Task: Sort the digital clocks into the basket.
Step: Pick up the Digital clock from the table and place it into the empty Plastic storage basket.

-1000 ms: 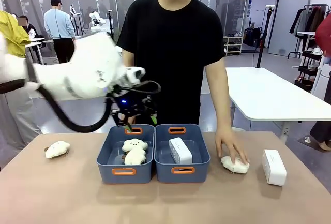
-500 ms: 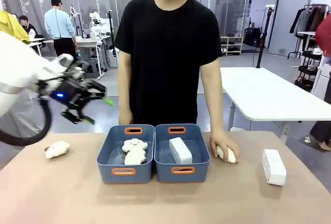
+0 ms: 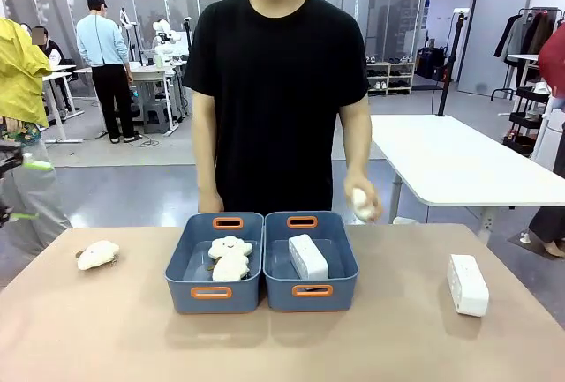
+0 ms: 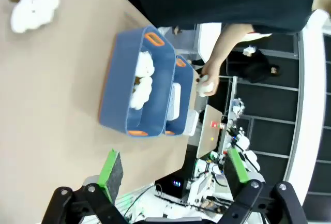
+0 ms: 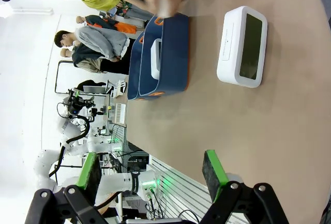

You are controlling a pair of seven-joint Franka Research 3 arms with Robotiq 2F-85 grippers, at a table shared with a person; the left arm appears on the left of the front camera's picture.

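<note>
Left pincer (image 4: pixel 173 167) wide; clock (image 3: pixel 308 256) in right basket (image 3: pixel 341 287), toys (image 3: pixel 230 258) in left basket (image 3: pixel 180 287)

L claw (image 4: pixel 173 167): jaws wide, empty | R claw (image 5: pixel 151 168): jaws wide, empty

Left hand (image 3: pixel 29 190) mostly beyond the picture's edge

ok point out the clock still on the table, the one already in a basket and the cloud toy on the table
loose clock (image 3: pixel 467 285), front view, middle of its top face
stowed clock (image 3: pixel 307 257), front view, middle of its top face
loose cloud toy (image 3: pixel 97 255), front view, middle of its body
</note>
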